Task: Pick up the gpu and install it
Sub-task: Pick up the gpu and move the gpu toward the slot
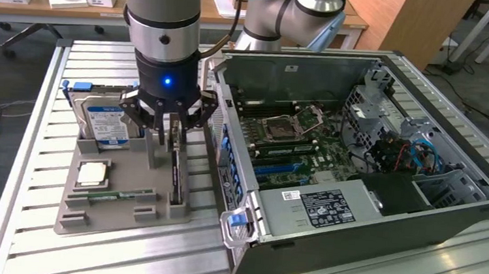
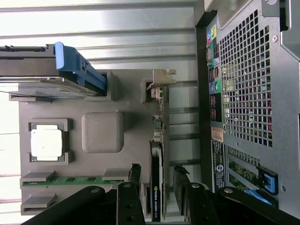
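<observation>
Fingers [image 2: 135, 176] are part-way open, one each side of the gpu [image 2: 156, 187], and I'm not clamping it. Its label reads NVIDIA Quadro; the rest is too tiny.

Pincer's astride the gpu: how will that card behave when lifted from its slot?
Probably stiff and light: the gpu is a thin flat board. On edge in a slot of the grey holder, it may bind if pulled crooked. Likely fragile: its bare edge faces the pincer.

1. You'll find a grey tray [image 1: 79, 219] on the slatted desk [image 1: 86, 255].
2. In the exterior view, your hard drive [image 1: 106, 125] stands upright at the tray's 12 o'clock.
3. The processor [image 1: 93, 174] lies at the tray's 9 o'clock, with the memory stick [image 1: 116, 196] at the processor's 6 o'clock.
</observation>
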You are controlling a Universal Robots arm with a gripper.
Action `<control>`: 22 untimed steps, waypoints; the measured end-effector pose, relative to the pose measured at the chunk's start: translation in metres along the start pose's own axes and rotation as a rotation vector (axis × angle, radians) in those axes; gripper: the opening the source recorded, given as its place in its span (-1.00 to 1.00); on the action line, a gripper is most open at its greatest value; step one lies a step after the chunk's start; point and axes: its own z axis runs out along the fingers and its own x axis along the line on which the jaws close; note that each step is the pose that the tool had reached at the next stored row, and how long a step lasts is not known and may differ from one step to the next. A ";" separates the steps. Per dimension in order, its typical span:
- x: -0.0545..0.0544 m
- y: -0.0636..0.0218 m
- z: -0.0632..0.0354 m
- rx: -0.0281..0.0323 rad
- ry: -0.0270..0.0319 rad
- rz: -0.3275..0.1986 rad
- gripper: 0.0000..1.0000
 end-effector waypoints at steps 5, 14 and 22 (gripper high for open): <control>0.000 0.0000 0.0000 0.0000 0.0000 0.000 -0.18; 0.000 -0.0002 0.0036 0.0000 0.0000 0.000 -0.18; 0.000 -0.0005 0.0102 0.0001 0.0001 0.000 -0.18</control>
